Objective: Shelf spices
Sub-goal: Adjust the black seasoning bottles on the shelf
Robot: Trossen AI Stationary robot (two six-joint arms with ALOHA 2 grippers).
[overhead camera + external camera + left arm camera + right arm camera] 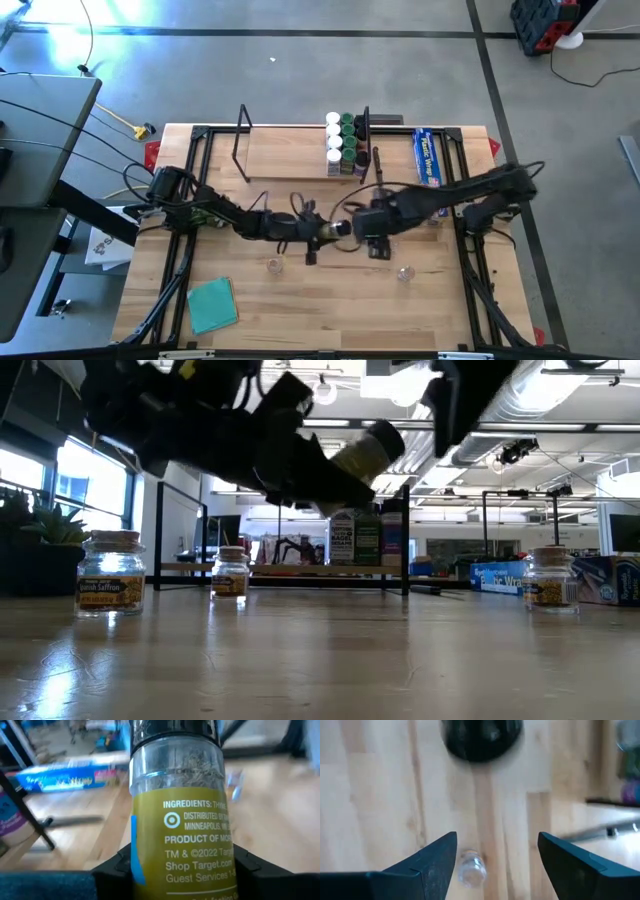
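Spices, one thyme jar (176, 810) in transfer, the rest stocked or loose.

High view: left gripper (318, 233) and right gripper (368, 225) meet above mid-table, the jar (343, 229) between them. Shelf (290, 152) lies at the table's far side; a block of shelved jars (341, 143) stands at its right end beside the blue wrap box (427, 156). Two loose jars (273, 265) sit near mid-table, with a teal cloth (212, 304) nearer the front edge.

Low view: the jar (366, 450) is tilted, airborne, well above the wood. Only here do three standing jars (111, 573) show on the tabletop.

Left wrist view: fingers (117, 865) pinch the jar's labelled body. Its label text is legible nowhere else.

Right wrist view: fingers (432, 862) spread wide, gripping nothing; a small jar (471, 868) is below on the table.

Risk, judged: the jar hangs on one grip only; a loosening left hold would drop it onto the table, possibly toppling a loose jar.
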